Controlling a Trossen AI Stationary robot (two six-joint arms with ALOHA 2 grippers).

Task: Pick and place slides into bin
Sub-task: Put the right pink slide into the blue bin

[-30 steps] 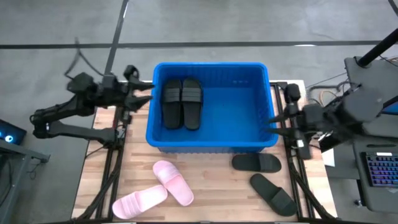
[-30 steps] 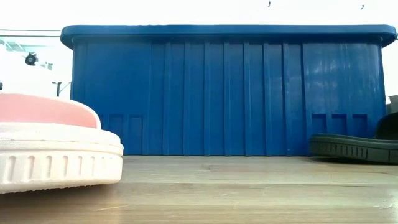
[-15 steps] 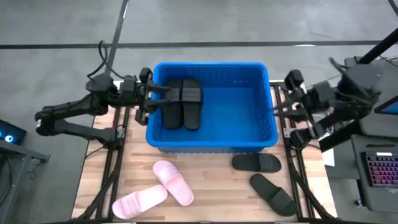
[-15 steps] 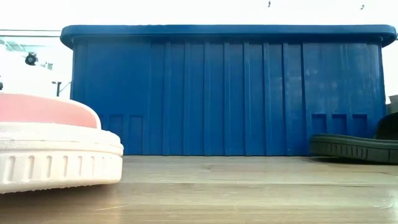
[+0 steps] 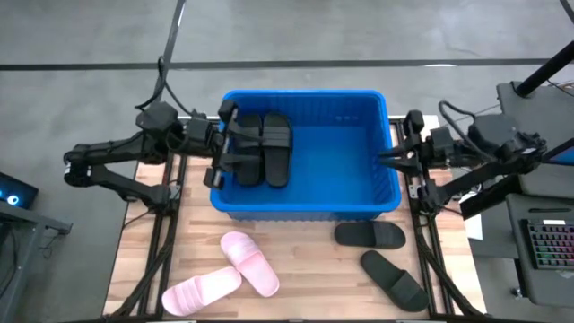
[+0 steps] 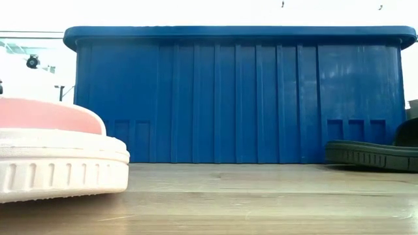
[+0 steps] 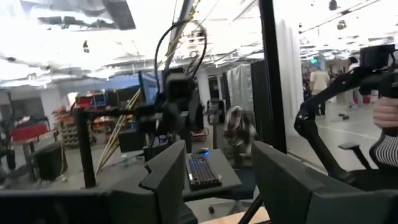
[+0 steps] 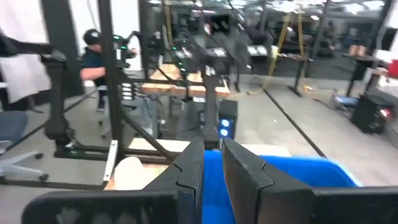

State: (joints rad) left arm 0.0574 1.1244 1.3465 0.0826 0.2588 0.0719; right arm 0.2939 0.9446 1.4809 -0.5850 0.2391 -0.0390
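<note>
Since the last look my left gripper (image 5: 235, 144) has pushed further in over the bin's (image 5: 305, 208) left rim and now sits over the black pair (image 5: 263, 148) lying inside, while my right gripper (image 5: 387, 160) has moved lower and farther back along the bin's right rim.

Nearest me on the bench, the two pale pink slides (image 5: 224, 271) lie touching at the front left, one crossing the other; the low view shows a pink one (image 6: 59, 151) close up with its ridged white sole. Two black slides (image 5: 384, 256) lie at the front right, just in front of the bin, well apart from either gripper.

The bright blue ribbed bin fills the bench's middle and back. The black pair in it lies side by side against the left wall, directly below my left fingers (image 7: 286, 180), which stand apart with nothing between them. My right fingers (image 8: 239, 171) are nearly together, a narrow gap left, holding nothing.
</note>
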